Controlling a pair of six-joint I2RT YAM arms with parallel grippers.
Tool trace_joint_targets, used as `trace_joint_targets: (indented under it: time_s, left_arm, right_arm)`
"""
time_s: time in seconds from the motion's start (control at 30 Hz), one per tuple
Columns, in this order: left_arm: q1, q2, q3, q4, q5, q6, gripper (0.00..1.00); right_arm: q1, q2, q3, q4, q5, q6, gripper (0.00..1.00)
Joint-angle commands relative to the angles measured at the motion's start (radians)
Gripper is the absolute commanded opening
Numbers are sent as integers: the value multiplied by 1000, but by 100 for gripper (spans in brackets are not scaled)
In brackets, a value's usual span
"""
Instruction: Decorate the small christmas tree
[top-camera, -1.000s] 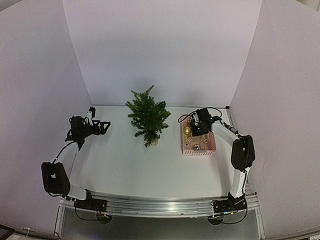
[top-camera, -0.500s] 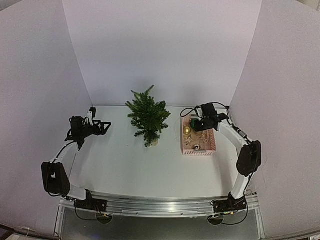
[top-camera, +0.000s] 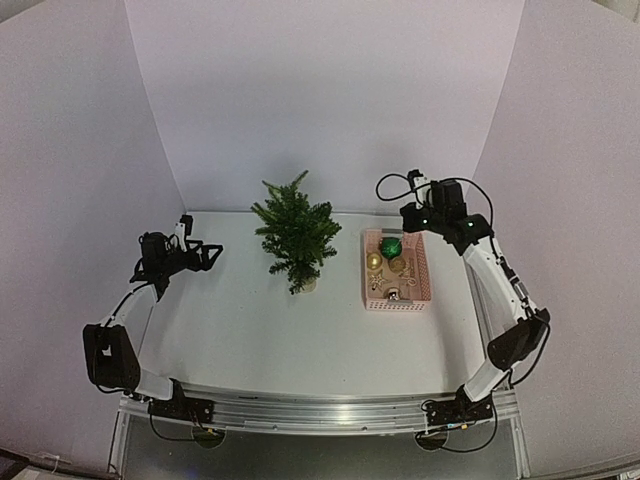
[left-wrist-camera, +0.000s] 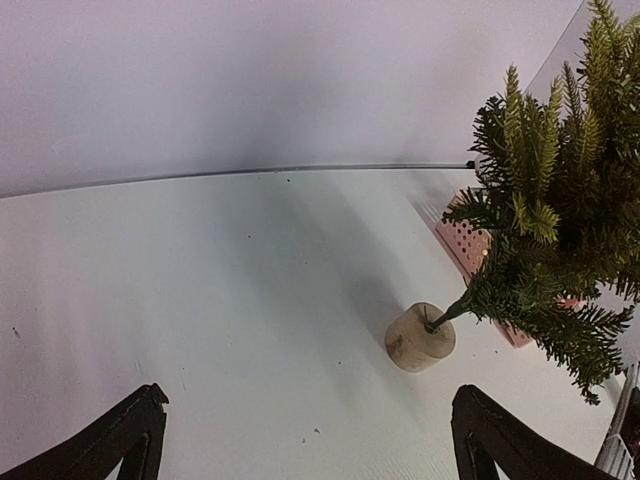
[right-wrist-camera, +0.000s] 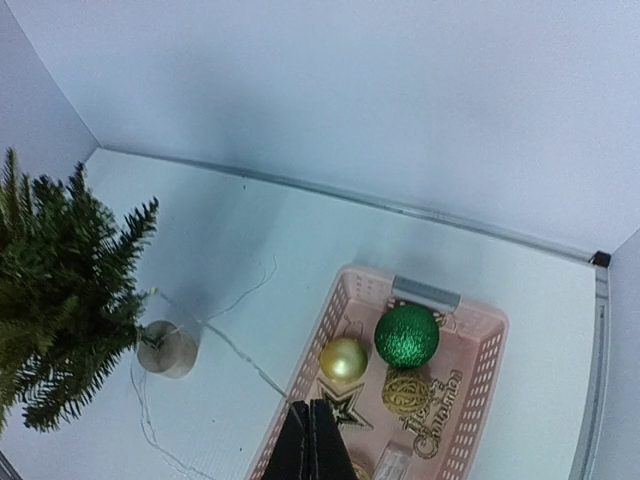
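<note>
Your right gripper (right-wrist-camera: 308, 440) is hovering pinched shut over the pink basket (right-wrist-camera: 487, 345), perhaps gripping the thin wire (right-wrist-camera: 240, 355) that is running to the small christmas tree (right-wrist-camera: 60, 280) at frame left. Your left gripper (left-wrist-camera: 308, 400) is sitting wide open and empty, facing the tree.

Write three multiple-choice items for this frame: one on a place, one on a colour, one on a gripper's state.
1. In the top view, where does the pink basket sit relative to the small christmas tree?
A) left of it
B) behind it
C) right of it

2. The glittery ball in the basket is:
A) red
B) green
C) blue

3. The left gripper is:
A) open and empty
B) shut on a branch
C) shut on a ball

Answers:
1 C: the basket lies to the tree's right, apart from it.
2 B: the right wrist view shows it green, beside a gold ball.
3 A: its fingers stand wide apart with only bare table between them.
</note>
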Motion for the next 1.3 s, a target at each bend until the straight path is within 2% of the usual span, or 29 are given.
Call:
trace_joint_targets:
  time_s: [0.0,0.37,0.53,0.67,1.03,1.27]
  left_arm:
    - [-2,-30,40,39,19,2,100]
    - [-2,-41,21,48,21,4,100]
    - [-2,-46,17,51,20,6,100]
    - [-2,-46,17,53,21,6,100]
    - [-2,-53,33,71,29,9,100]
    - [-2,-54,86,83,44,6,100]
  right_arm:
    - [4,-54,98,-1,76,-16,0]
    - [3,-67,244,9,405,-108,0]
    - [3,-72,305,29,442,-146,0]
    - [2,-77,369,50,409,-180,0]
    - [3,-116,505,143,151,-234,0]
    - [3,-121,603,172,59,-251,0]
